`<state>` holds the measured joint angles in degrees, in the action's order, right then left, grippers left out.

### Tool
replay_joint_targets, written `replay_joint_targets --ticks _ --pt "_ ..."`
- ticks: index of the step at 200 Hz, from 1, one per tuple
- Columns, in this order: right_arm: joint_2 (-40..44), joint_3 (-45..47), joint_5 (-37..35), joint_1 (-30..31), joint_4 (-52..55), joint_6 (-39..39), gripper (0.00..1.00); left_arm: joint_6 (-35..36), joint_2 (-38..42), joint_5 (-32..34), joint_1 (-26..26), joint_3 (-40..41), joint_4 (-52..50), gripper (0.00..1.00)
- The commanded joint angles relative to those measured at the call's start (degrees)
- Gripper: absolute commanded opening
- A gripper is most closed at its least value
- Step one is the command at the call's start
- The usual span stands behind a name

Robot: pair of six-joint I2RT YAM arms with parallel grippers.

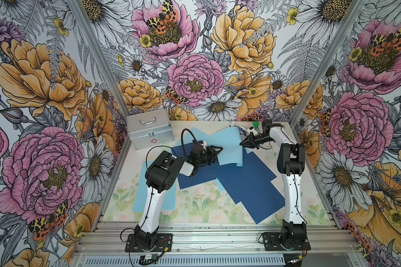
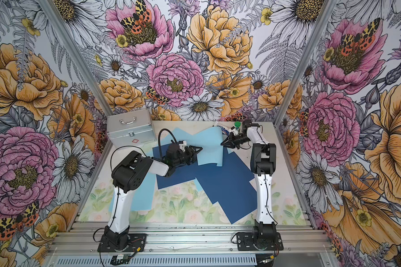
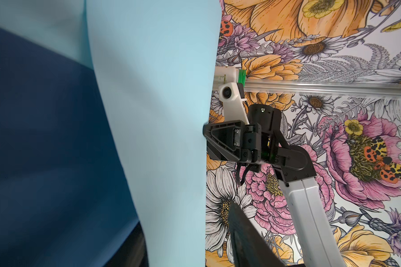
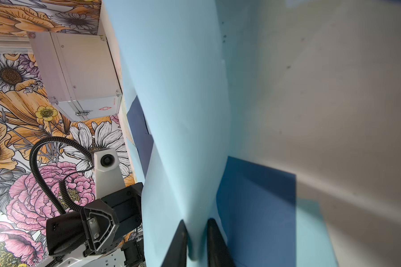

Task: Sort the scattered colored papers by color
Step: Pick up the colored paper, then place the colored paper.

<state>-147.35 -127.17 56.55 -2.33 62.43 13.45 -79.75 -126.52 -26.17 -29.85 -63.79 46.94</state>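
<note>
If you start at the near edge, around 8 o'clock on the tabletop there's a light sheet lying flat, partly under the left arm. From the middle out to about 4 o'clock it's all navy sheets, overlapping each other at odd angles, and they show the same way in both top views.

Further back, roughly 1 o'clock, the lifted sheet is the interesting one. It's light blue, up off the tabletop and curled, with its lower edge hanging over the navy ones. The right claw has it. In the right wrist view the two fingertips are pressed onto the sheet's edge from both sides, so that's a proper pinch.

The left claw sits at the opposite side of that same sheet, just past the centre. From the left wrist view its jaws look spread: one finger stands clear of the paper with wallpaper showing in the gap, so it isn't gripping.

Behind the left claw, near 12 o'clock, a far light sheet lies flat. At the very back, a silver case stands at 11 o'clock and a green-capped bottle is tucked just behind the right wrist at 1 o'clock.
</note>
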Motion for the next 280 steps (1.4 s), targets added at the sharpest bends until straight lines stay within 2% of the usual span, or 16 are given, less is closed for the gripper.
replay_joint_targets --ticks 1,38,45,59,63,66,70,90,118,155,169,190,209,232,254,280 --pt "1.3 0.5 -1.1 0.1 -0.2 -1.3 0.18 1.7 1.3 -0.8 0.4 -1.2 -0.9 0.38" --pt "1.6 0.2 -2.0 0.0 -0.2 -1.2 0.18 5.9 2.8 -2.0 0.4 -2.4 -9.3 0.12" --pt "1.8 0.2 -2.5 0.0 -0.2 -1.2 0.24 7.3 3.3 -2.3 0.5 -2.9 -11.9 0.09" --pt "2.5 0.3 -5.3 0.0 -0.1 -0.9 0.47 11.0 4.8 -2.7 0.5 -4.4 -19.2 0.00" --pt "2.9 0.5 -6.1 -0.1 0.0 -0.9 0.66 12.7 5.3 -2.9 0.6 -5.1 -22.2 0.00" --pt "3.2 0.6 -6.7 -0.1 0.0 -0.9 0.93 14.1 5.6 -2.9 0.6 -5.6 -24.1 0.00" --pt "3.5 0.8 -7.6 -0.2 -0.1 -0.9 0.99 16.0 6.3 -2.9 0.6 -6.4 -27.6 0.00" --pt "6.5 1.8 -13.8 -0.4 -0.1 -0.8 0.99 28.2 9.3 0.2 0.5 -11.9 -48.4 0.00" --pt "10.4 3.2 -19.1 0.2 -0.2 -0.8 1.00 43.5 11.0 10.5 -0.4 -22.1 -74.8 0.00" --pt "15.1 6.9 -23.8 2.8 -0.2 -2.5 0.99 53.6 13.2 25.2 -1.9 -28.0 -92.0 0.00" --pt "17.6 9.0 -29.8 4.3 -0.2 -3.4 0.99 56.5 14.4 33.3 -3.7 -30.0 -97.9 0.00" --pt "20.7 13.0 -35.1 5.9 -1.7 -4.0 0.99 58.8 17.3 44.8 -6.2 -31.8 -105.7 0.00" --pt "23.1 17.1 -35.5 6.8 -4.4 -3.7 1.00 58.8 21.6 49.7 -7.7 -30.2 -109.7 0.00" --pt "25.2 21.3 -34.3 7.5 -7.9 -3.1 0.99 58.3 31.8 50.0 -8.9 -25.3 -111.1 0.00" --pt "26.7 24.0 -33.3 8.2 -10.1 -2.6 0.99 58.1 40.8 43.2 -8.4 -19.9 -110.9 0.00" --pt "28.5 26.1 -32.0 9.5 -12.1 -1.9 0.99 56.1 50.1 32.4 -0.3 -10.2 -111.0 0.00"
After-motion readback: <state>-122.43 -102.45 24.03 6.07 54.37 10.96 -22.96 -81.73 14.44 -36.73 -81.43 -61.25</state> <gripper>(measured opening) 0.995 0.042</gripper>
